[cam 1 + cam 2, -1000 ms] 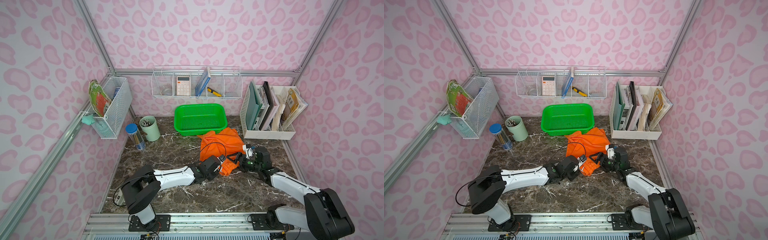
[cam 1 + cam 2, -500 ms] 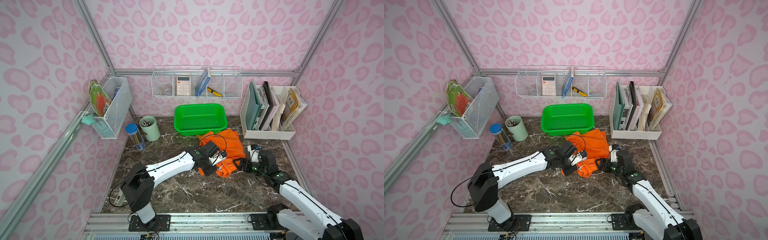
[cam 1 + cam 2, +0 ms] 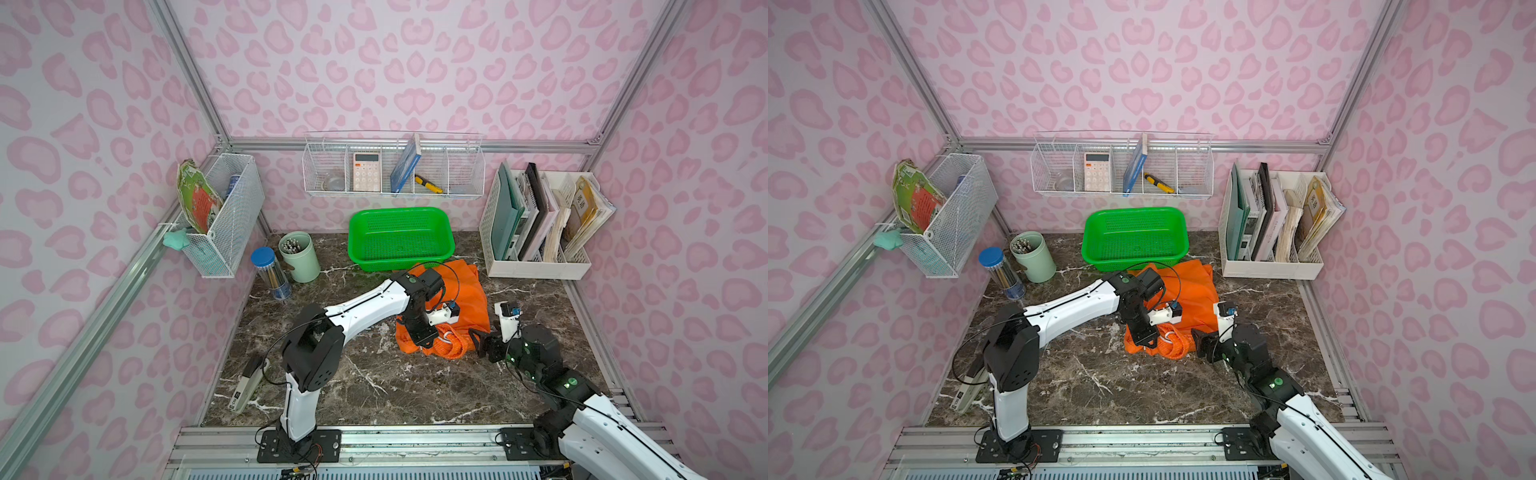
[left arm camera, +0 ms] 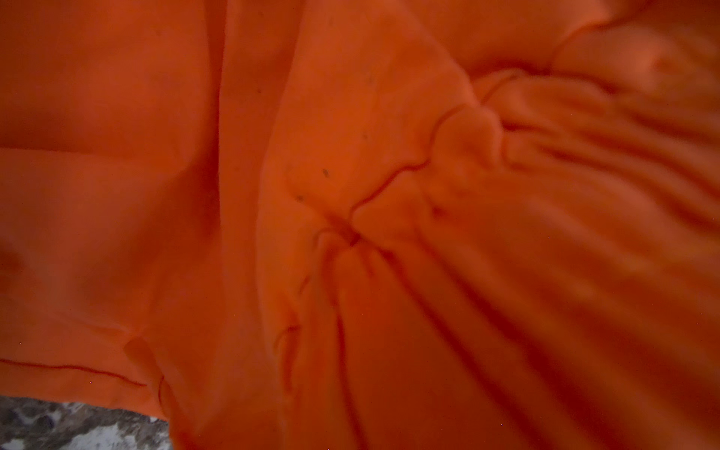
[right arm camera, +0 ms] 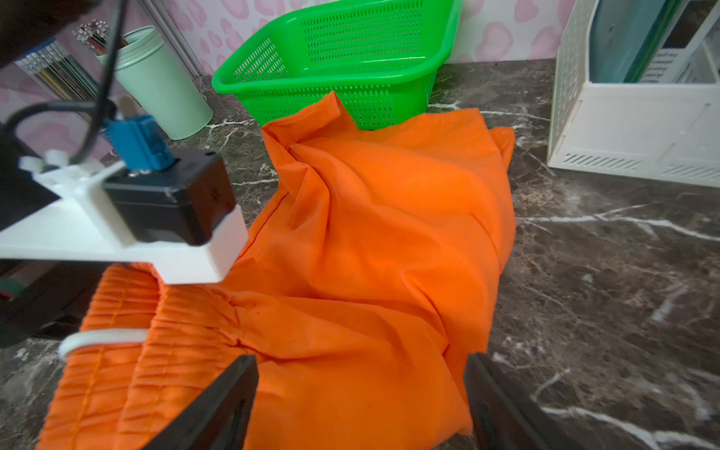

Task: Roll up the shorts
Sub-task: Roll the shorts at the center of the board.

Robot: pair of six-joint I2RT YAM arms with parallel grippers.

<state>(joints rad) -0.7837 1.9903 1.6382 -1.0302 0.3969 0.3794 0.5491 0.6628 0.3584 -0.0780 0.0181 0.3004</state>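
Observation:
The orange shorts (image 3: 471, 297) (image 3: 1196, 291) lie on the marble table in front of the green basket, legs toward it. The gathered waistband (image 5: 128, 350) with its white drawstring (image 5: 101, 337) lies on the near side. My left gripper (image 3: 426, 338) (image 3: 1148, 338) holds the waistband's left end; its jaws are hidden. Orange cloth (image 4: 350, 233) fills the left wrist view, folds running together at the jaws. My right gripper (image 5: 358, 409) (image 3: 478, 343) is open, its dark fingers (image 5: 218, 405) straddling the shorts' near right corner.
A green basket (image 3: 399, 237) stands just behind the shorts, a white file rack (image 3: 536, 266) to its right. A mint cup (image 3: 299, 257) and a blue-lidded jar (image 3: 270, 274) stand at the back left. A small flat device (image 3: 249, 382) lies near the left front edge.
My left arm turned its gripper and rose a little, holding the waistband, bunching the cloth. The right gripper drew back a little toward the front and stayed open.

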